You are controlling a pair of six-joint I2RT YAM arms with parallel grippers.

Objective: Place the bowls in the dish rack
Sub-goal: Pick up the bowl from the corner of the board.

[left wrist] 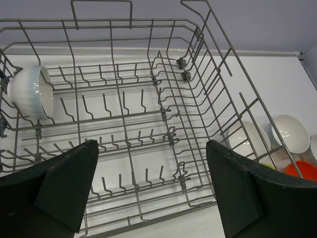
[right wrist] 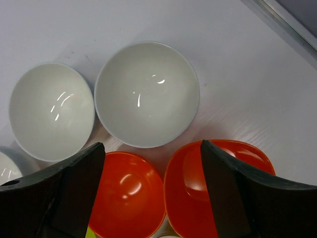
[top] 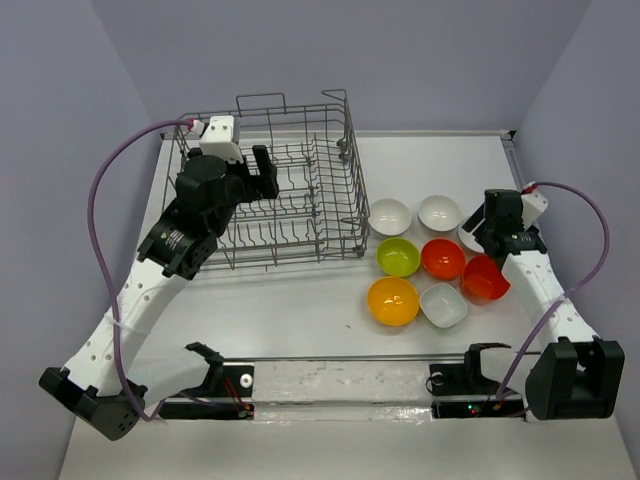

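The grey wire dish rack (top: 352, 170), tall-sided with rows of upright tines, stands far left on the counter (top: 300, 300) holding one white bowl (left wrist: 30, 91) tipped on its side, while the other glossy bowls (top: 443, 258), white, lime green, orange-yellow and red-orange, cluster on the counter to its right, and the left claw (left wrist: 153, 193) over the rack and the right claw (right wrist: 151, 193) over the cluster both gape wide, empty.

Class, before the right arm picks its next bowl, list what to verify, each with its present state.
1. Right pincer open, nothing between its fingers: ok.
2. Left pincer open, empty, over the dish rack: ok.
3. Free tines in the rack: ok; one racked white bowl seen.
4. Right pincer centred on one bowl: not ok; it is over the gap between the round white bowl, the red bowl and the red-orange bowl.
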